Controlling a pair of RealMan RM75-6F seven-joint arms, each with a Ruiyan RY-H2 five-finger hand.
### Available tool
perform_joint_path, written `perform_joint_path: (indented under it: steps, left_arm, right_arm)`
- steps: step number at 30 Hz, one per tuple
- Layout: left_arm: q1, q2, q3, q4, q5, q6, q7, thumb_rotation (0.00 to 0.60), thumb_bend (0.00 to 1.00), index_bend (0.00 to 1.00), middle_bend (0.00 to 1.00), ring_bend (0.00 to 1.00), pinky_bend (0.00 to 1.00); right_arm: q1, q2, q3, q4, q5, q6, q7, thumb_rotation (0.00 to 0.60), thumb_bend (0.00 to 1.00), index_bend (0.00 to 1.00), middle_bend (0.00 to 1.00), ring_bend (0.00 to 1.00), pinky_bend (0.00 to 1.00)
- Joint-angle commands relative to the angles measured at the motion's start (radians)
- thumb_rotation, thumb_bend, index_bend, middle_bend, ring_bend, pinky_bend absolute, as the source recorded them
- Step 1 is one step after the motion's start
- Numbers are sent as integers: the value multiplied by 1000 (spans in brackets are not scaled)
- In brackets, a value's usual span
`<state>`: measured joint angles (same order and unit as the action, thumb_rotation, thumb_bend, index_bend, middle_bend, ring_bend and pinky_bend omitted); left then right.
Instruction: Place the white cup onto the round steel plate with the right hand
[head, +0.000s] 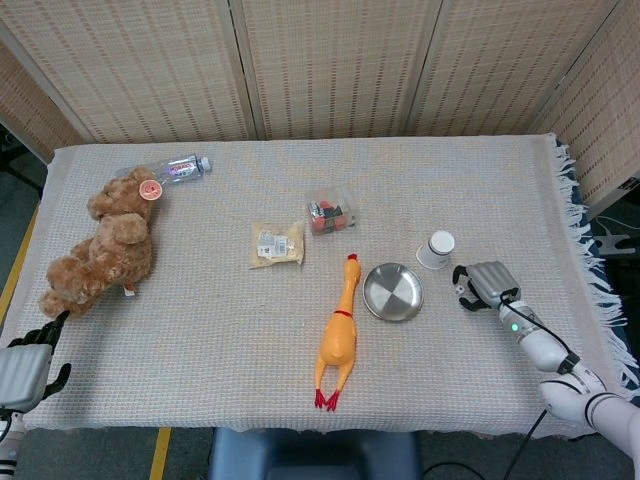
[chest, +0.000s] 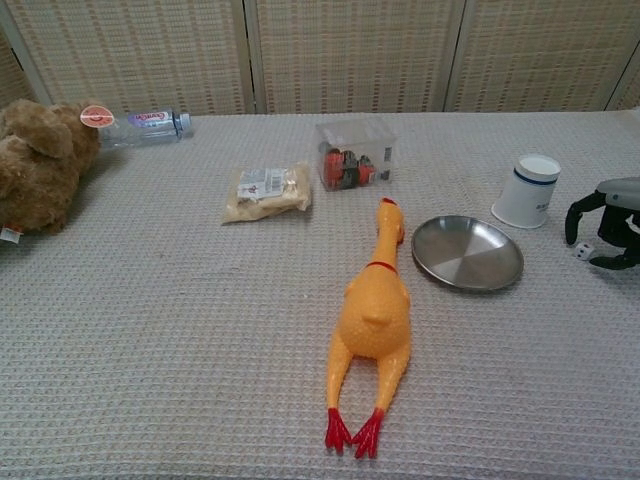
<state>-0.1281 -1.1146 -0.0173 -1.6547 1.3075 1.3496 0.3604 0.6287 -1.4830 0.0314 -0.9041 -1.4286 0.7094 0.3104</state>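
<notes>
White cup (chest: 527, 190) sits upside down on the desk (head: 200, 330) toward its right edge, untouched, just behind and to the right of the round steel plate (chest: 467, 252) and apart from it.

Going left to right: the left hand (head: 22, 368) hangs off the front left corner of the desk, idle, fingers apart and holding nothing. One teddy bear (head: 100, 245) lies near the left edge, one water bottle (head: 172, 168) behind it toward the back. One pale snack packet (head: 276, 244) and one clear box of small items (head: 331, 213) lie around the middle, and one yellow rubber chicken (head: 338, 335) stretches toward the front edge, just left of the plate. Then one plate, one cup, and one small white die (chest: 581, 251) beside the right hand (chest: 605, 222).

That right hand hovers low over the desk near the right edge, to the right of the cup and clear of it. Its dark fingers (chest: 573, 220) curl downward with a gap between them, closed on nothing; I read it as open and empty.

The step in hand looks like the approach, with no grasp yet made. The next move would call for closing the fingers on the die, then lifting it.
</notes>
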Motion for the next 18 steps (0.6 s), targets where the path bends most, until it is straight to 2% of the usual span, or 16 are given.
perform_joint_path:
  steps: [1, 18]
  left_arm:
    - [0, 0, 0, 0, -1, 0, 0, 600, 376, 5, 191, 250, 403]
    - [-1, 0, 1, -1, -4, -3, 1, 600, 374, 7, 191, 251, 408]
  right_arm:
    - [0, -5, -2, 8, -4, 6, 8, 600, 248, 422, 873, 728, 935]
    - [-3, 0, -2, 7, 12, 5, -16, 600, 248, 427, 874, 730, 937]
